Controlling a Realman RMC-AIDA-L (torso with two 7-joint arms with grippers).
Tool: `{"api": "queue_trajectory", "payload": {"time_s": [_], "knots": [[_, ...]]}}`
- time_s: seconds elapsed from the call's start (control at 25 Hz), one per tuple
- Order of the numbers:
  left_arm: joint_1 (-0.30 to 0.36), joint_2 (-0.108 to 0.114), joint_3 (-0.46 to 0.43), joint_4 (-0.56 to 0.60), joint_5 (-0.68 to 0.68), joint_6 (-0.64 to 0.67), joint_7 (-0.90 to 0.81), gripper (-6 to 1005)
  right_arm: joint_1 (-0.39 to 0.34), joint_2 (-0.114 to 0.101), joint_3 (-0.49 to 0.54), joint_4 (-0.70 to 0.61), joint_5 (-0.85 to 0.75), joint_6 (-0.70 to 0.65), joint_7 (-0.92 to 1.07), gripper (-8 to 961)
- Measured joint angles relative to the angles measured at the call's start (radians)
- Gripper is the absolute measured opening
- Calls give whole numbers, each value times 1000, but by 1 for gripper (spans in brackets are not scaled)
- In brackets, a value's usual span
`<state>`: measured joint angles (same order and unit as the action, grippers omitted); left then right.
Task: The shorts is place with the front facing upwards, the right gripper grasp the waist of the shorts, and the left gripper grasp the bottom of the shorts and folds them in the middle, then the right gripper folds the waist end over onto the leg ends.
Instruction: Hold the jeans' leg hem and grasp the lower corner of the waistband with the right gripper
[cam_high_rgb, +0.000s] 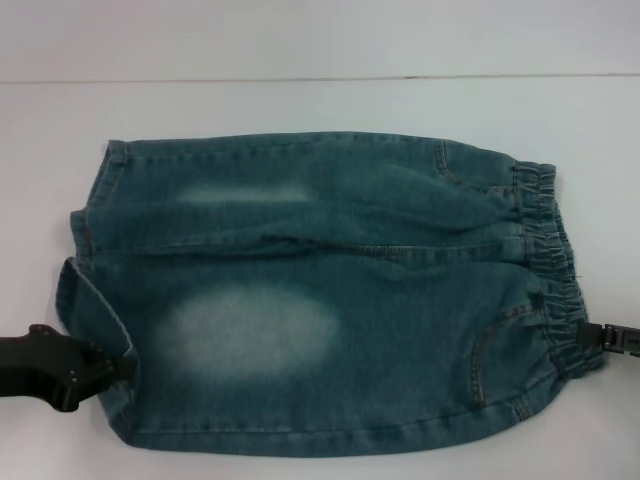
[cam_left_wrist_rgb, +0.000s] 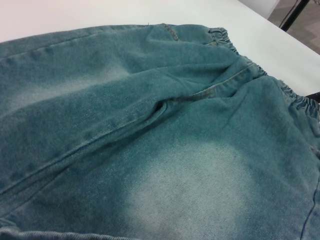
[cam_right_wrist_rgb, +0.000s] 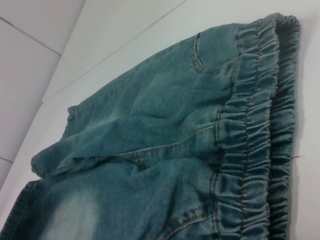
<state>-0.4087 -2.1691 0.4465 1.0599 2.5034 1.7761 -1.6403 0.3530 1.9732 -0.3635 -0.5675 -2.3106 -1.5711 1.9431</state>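
Observation:
The blue denim shorts (cam_high_rgb: 320, 300) lie flat and front up on the white table (cam_high_rgb: 300, 110), with the elastic waist (cam_high_rgb: 548, 270) at the right and the leg ends (cam_high_rgb: 95, 260) at the left. My left gripper (cam_high_rgb: 118, 366) meets the hem of the near leg at the lower left, where the hem edge curls up a little. At the right edge my right gripper (cam_high_rgb: 596, 336) touches the near end of the waistband. The left wrist view looks across the shorts (cam_left_wrist_rgb: 150, 135) toward the waist. In the right wrist view the gathered waistband (cam_right_wrist_rgb: 260, 130) runs down the right side of the frame.
The white table extends beyond the shorts on the far side, and a dark seam line (cam_high_rgb: 300, 78) runs across it. In the left wrist view the table's far edge (cam_left_wrist_rgb: 280, 35) and a dark stand leg (cam_left_wrist_rgb: 295, 15) show beyond it.

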Motion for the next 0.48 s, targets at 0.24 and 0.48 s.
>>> {"api": "queue_trajectory", "payload": {"time_s": [0.24,0.48], "knots": [[-3,0,0,0,0,3,0,37,7,1,-9,4,-1,-3,0,912],[-3,0,0,0,-1,5,0,36,14,1,-17,9,-1,-8,2,912]]}}
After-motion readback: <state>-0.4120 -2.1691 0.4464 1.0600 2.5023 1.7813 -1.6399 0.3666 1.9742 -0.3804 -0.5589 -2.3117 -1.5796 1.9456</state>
